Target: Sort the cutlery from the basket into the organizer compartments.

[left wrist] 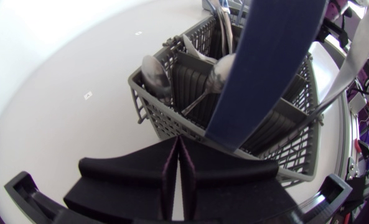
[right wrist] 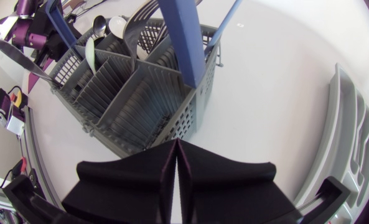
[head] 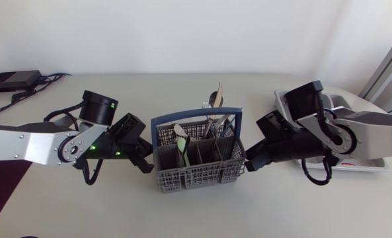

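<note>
A grey cutlery basket (head: 197, 168) with a blue handle (head: 196, 120) stands mid-table. It holds several pieces: a pale spoon (head: 180, 134), a dark spoon (head: 213, 99) and a knife (head: 219, 92) sticking up. My left gripper (head: 146, 163) is shut and empty, just off the basket's left wall. My right gripper (head: 250, 162) is shut and empty at its right wall. In the left wrist view the shut fingertips (left wrist: 177, 140) point at the basket (left wrist: 165, 121), with spoons (left wrist: 155, 71) inside. The right wrist view shows my right gripper (right wrist: 176, 143) at the basket corner (right wrist: 172, 124), beside the organizer (right wrist: 349, 137).
The white organizer tray (head: 341, 102) lies at the right, mostly under my right arm. A black box with cables (head: 14, 80) sits at the back left corner. Bare tabletop lies in front of the basket and behind it.
</note>
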